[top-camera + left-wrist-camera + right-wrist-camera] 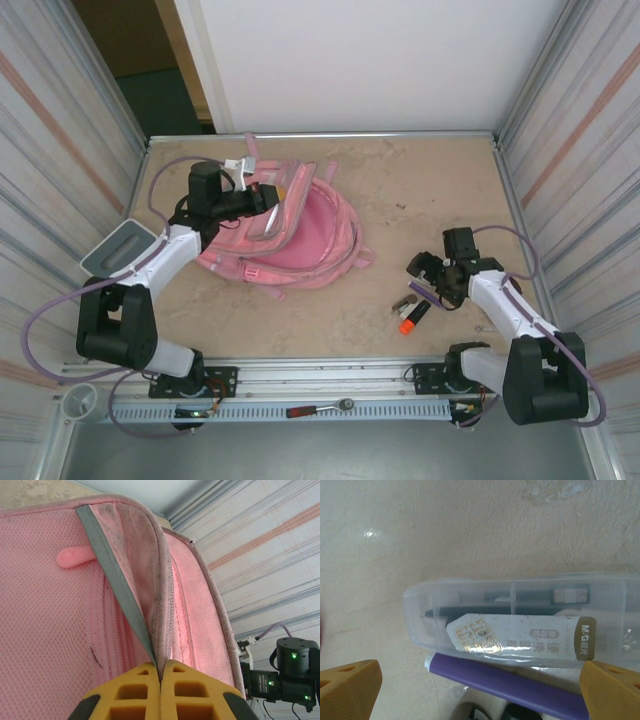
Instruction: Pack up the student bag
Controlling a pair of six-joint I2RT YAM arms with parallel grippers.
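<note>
Our left claw (160, 679) is closed tight on the student bag (50, 610) rim, just ahead. Our right claw (480, 687) is wide open, empty, over the pen case (520, 625); we should lower straight, centred.

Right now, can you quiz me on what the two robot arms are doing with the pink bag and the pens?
1. True or false: the left gripper is shut on the edge of the student bag.
2. What colour is the pen beside the clear case? A green, B purple, C yellow.
3. Fill in: the right gripper has its jaws ____ above the case.
Key: 1 true; 2 B; 3 open.
</note>
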